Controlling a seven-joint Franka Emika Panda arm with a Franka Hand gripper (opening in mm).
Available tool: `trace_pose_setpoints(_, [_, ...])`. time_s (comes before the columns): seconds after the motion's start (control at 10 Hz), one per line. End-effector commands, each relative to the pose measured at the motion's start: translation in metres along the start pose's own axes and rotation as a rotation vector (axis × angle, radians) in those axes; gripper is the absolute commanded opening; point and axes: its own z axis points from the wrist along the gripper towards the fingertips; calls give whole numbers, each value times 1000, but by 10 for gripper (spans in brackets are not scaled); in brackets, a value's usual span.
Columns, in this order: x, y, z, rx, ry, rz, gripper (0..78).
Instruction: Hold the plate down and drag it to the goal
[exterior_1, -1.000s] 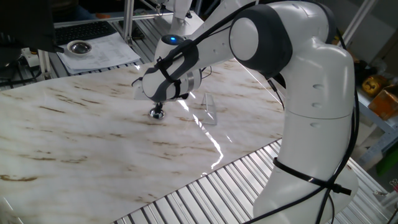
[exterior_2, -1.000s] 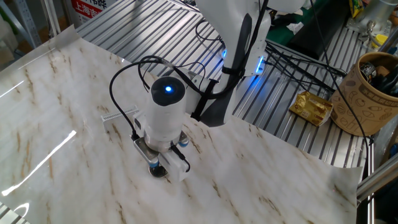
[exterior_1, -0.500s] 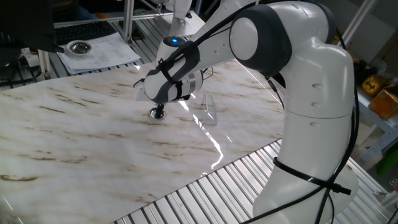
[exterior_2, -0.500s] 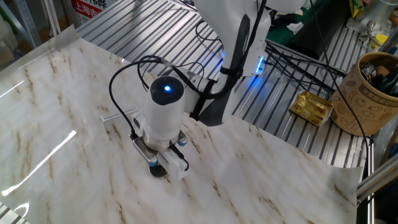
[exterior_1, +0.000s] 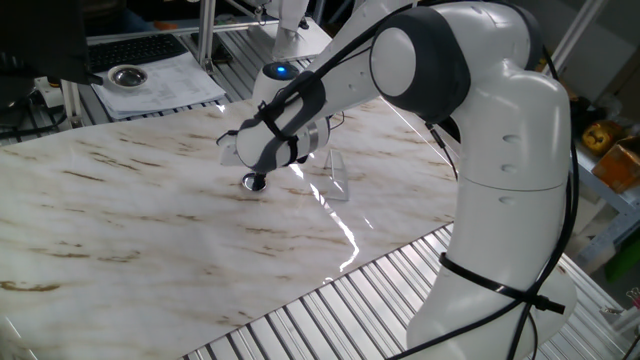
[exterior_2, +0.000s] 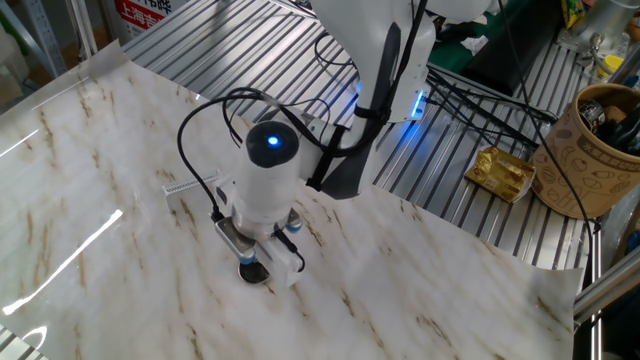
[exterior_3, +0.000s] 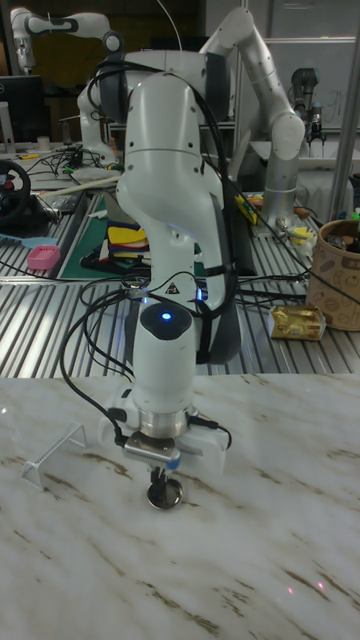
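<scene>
The plate (exterior_1: 251, 182) is a tiny shiny silver disc lying on the marble tabletop (exterior_1: 120, 230). It also shows at the gripper's foot as the plate (exterior_2: 251, 273) and the plate (exterior_3: 165, 495). My gripper (exterior_1: 256, 177) stands upright over it, fingers shut together, tips pressing down into the disc's centre. The same gripper (exterior_3: 161, 480) hides only a small part of the disc from above. The goal (exterior_1: 338, 178) is a small clear marker standing to the right of the gripper, apart from the disc. From the tall fixed view the goal (exterior_3: 52, 452) lies to the left.
A larger round metal dish (exterior_1: 127, 75) sits on papers beyond the table's far left. A brown paper cup (exterior_2: 598, 150) and a gold packet (exterior_2: 503, 172) lie on the slatted metal bench. Cables (exterior_2: 470, 95) run behind the arm's base.
The wrist has leaned slightly toward the goal's side. The plate under the fingertips has barely shifted.
</scene>
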Motion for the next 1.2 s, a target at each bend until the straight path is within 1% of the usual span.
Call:
trace_pose_setpoints(0.1, [1, -3, -1, 32, -18, -4, 0])
trace_pose_setpoints(0.3, [1, -3, -1, 30, -17, 0, 0])
trace_pose_setpoints(0.6, [1, -3, -1, 10, 2, 20, 0])
trace_pose_setpoints(1.0, [1, -3, -1, 9, 0, 24, 0])
trace_pose_setpoints(1.2, [1, -3, -1, -1, 4, 19, 0])
